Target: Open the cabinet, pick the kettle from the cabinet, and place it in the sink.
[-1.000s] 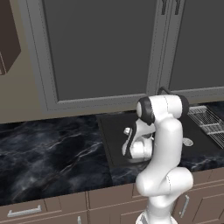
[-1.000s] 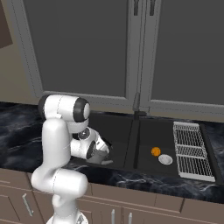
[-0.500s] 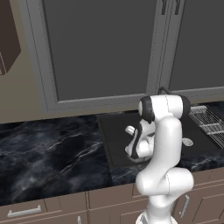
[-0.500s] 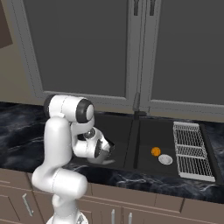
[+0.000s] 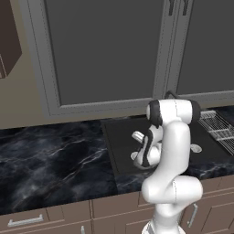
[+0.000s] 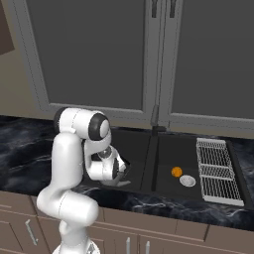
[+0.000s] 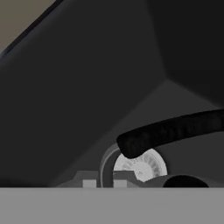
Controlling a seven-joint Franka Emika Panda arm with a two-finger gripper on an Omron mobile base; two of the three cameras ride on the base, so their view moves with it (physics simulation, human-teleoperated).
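**Now at the sink: kettle low in the basin, gripper clenched on its handle**

Down in the sink [image 6: 163,149], a dark basin sunk in the black marble counter [image 5: 55,155], the arm has its hand lowered over the near left part of the bowl. From the hand view the gripper [image 7: 105,183] has its two tips close together, with the kettle [image 7: 140,166] right under them: a dark curved handle [image 7: 175,129], with a pale round sink drain beyond it on the basin floor. The tips appear closed at the base of that handle, though the contact itself is cut off by the view's lower edge. From the right base view, a grey rounded shape by the hand, near the sink's front wall, appears to be the kettle's body [image 6: 119,181]; whether it rests on the floor of the basin I cannot tell.

Further right in the sink lie a small orange fruit [image 6: 176,171] and a round silver drain disc [image 6: 187,181], just beside each other. A grey wire dish rack [image 6: 218,171] sits at the sink's right side. Behind the sink rise grey panelled doors [image 6: 94,54], shut. Up left of the sink, a corner of the brown cabinet [image 5: 8,41] shows.
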